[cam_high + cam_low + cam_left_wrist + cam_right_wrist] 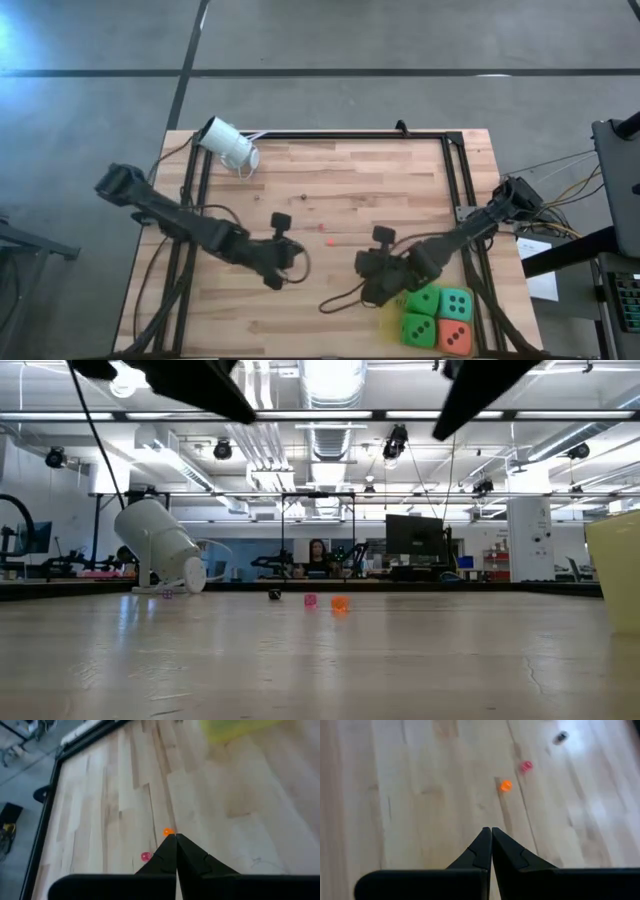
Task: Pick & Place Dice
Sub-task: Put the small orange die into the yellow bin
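Four dice [438, 317] grouped at table's near right corner, touching in block — none gripped, placement target not identifiable. Left gripper [283, 262]: jaws pressed together, empty, mid-table. Right gripper [372, 270]: jaws pressed together, empty, just beside dice. Count: two green, one teal, one orange-red (tiny coloured specks [506, 785] excluded).

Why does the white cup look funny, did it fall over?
Yes, tipped. The white cup lies on its side at the table's far left corner, and the low view shows it leaning, not standing upright.
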